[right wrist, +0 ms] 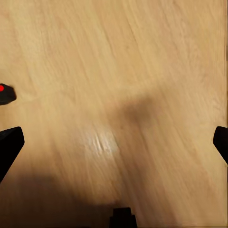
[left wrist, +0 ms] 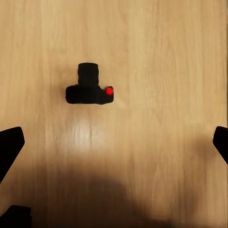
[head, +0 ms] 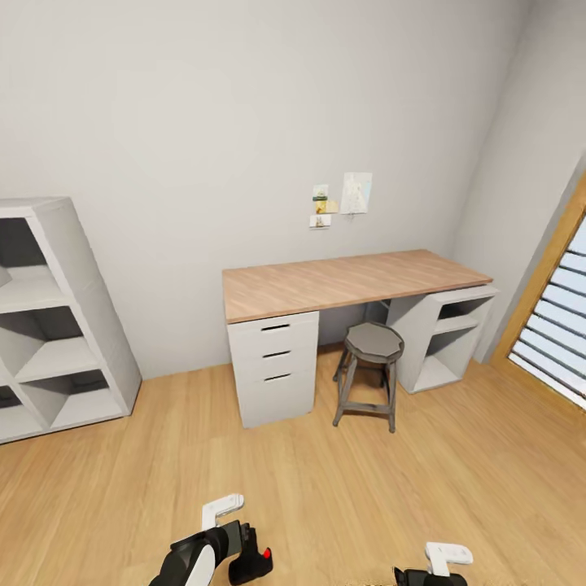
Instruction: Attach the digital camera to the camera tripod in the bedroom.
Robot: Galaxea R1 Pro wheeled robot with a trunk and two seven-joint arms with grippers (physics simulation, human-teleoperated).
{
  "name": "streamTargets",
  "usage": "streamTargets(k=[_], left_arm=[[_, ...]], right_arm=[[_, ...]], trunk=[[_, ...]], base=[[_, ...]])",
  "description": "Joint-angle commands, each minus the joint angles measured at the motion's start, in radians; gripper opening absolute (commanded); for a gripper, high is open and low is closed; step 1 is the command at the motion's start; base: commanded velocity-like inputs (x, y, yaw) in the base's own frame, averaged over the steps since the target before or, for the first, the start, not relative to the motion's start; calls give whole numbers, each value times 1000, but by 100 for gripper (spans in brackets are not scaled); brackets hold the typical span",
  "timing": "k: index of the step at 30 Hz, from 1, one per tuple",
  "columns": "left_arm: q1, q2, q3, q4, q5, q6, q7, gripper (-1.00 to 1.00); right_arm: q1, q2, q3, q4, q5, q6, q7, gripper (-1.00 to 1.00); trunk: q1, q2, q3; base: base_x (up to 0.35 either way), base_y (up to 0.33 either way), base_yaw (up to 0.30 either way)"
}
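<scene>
L gripper nearest, fingers spread, hanging above digital camera on plank floor; R gripper spread too, empty; step: pickup, I'd say; next needs descent, jaws straddling body; no tripod around desk.

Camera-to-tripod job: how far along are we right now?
Early stage. Done: the robot stands in the bedroom, facing the wood-topped desk and grey stool. In hand: nothing; the small black digital camera with the red button lies on the light wood plank floor, apart from the open left gripper above it. The right gripper is open too. Left: grasp the camera, find the tripod, attach.
</scene>
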Motion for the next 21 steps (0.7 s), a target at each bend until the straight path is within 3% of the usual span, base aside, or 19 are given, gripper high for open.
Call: streamTargets(k=[1,21], left_arm=[[0,0,-2,2,11,2,9,100],[0,1,-4,14,10,4,0,100]], right_arm=[[0,0,-2,-2,-1,7,2,100],[-1,1,-7,-3,0,18,2,100]], trunk=[[0,-1,-1],[0,-1,-1]], base=[[0,8,-266],[0,207,-266]])
